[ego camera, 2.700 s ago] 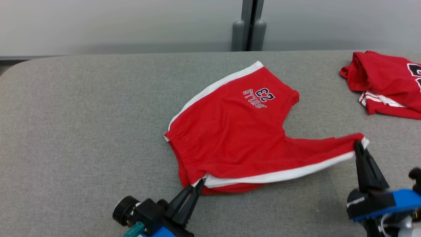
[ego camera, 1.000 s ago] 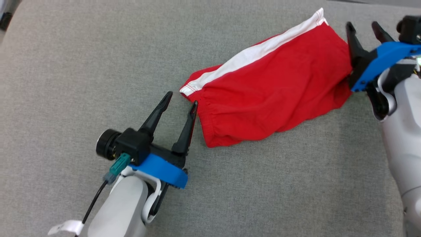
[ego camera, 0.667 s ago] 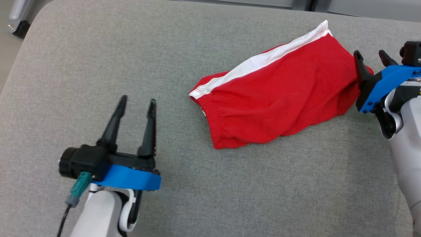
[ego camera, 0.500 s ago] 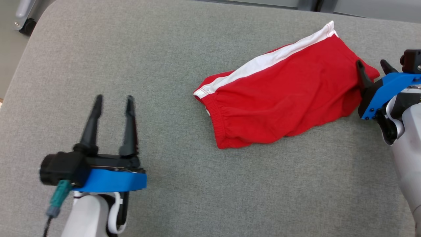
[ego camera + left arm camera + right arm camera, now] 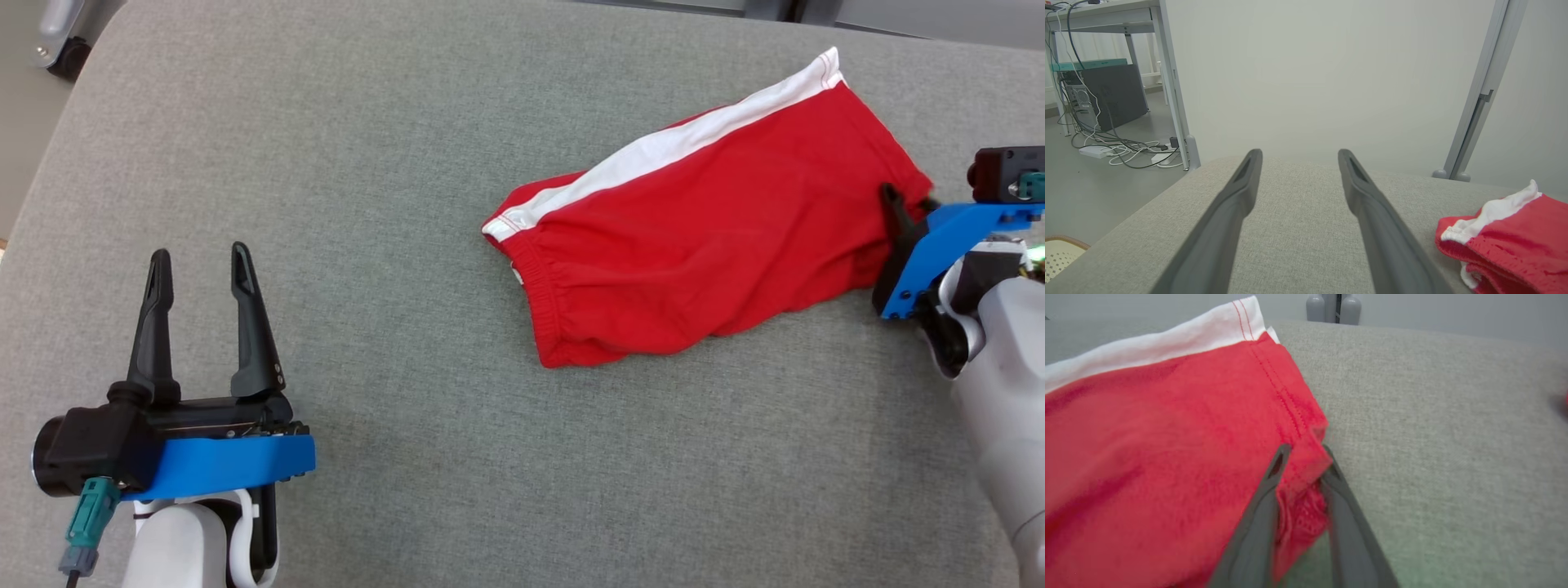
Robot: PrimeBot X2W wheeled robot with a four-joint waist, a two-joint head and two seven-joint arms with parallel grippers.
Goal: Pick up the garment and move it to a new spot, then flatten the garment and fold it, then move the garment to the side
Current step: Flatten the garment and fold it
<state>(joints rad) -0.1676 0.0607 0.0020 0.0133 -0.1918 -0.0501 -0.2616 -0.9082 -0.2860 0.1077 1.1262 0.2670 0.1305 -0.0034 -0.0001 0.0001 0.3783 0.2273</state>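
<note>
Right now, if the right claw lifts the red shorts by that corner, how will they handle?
Probably floppy: the red shorts lie in soft wrinkles, so lifted by the corner inside the right claw they would likely hang and unfold. Likely light: the cloth looks thin and lies flat. Pushed, they would probably bunch on the textured grey table rather than slide.

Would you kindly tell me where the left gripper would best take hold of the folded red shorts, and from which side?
Probably the gathered waistband end, near its white-striped corner, coming in low from the robot's left. That end of the shorts faces the open left gripper, its layers lie stacked there, and the right gripper straddles the opposite hem corner.
</note>
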